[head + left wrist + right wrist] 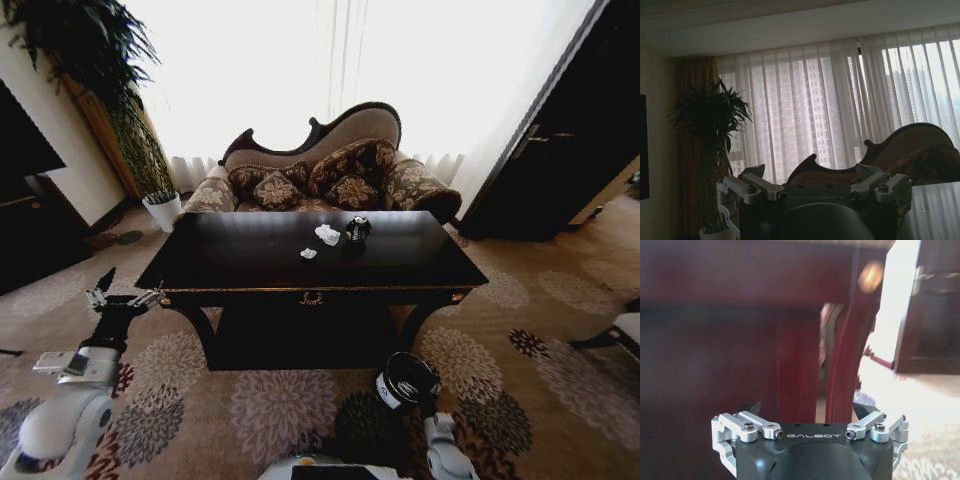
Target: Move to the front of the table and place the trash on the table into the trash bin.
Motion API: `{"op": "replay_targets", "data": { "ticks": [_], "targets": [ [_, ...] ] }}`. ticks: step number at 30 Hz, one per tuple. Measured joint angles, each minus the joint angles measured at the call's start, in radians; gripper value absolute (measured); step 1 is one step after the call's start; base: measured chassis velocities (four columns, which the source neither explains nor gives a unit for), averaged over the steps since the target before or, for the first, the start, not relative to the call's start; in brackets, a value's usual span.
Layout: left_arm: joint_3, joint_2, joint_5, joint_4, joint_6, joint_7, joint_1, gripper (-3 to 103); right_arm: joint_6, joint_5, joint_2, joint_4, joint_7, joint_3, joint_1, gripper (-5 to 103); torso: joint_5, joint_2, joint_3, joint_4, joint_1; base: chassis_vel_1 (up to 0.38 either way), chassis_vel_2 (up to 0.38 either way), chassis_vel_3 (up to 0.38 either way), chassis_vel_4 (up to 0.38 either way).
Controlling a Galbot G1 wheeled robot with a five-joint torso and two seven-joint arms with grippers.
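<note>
The table (240,262) stands straight ahead, its glossy black top facing me and a gold ornament on its front rail. The trash lies right of the top's middle: a white paper wad (327,234), a smaller white wad (308,254) and a black ball-like wad (357,230). On the carpet before the table's right leg sits the black trash bin (405,380), with my right arm (441,452) rising beside it. My left gripper (122,296) (810,172) hovers open and empty off the table's front left corner. Low down, my right gripper (810,410) is open and faces the table's front rail and leg.
A patterned sofa (330,170) stands behind the table. A white plant pot (163,208) with a tall plant is at the back left, and dark furniture (30,210) lines the left wall. A dark door (560,150) is at the right. Open carpet lies on both sides.
</note>
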Motion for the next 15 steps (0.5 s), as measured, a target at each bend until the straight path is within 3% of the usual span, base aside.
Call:
{"op": "replay_targets", "data": {
  "ticks": [8,15],
  "targets": [
    [0.0,0.0,0.0,0.0,0.0,0.0,0.0,100,0.003,0.084,0.108,0.337,0.019,0.082,-0.234,100,0.0003,0.0,0.0,-0.0004,0.0,0.0,0.0,0.0,0.0],
    [0.0,0.0,0.0,0.0,0.0,0.0,0.0,100,0.02,0.097,0.163,0.505,0.027,0.112,-0.327,100,0.0001,0.0,0.0,-0.0001,0.0,0.0,0.0,0.0,0.0]
  ]
}}
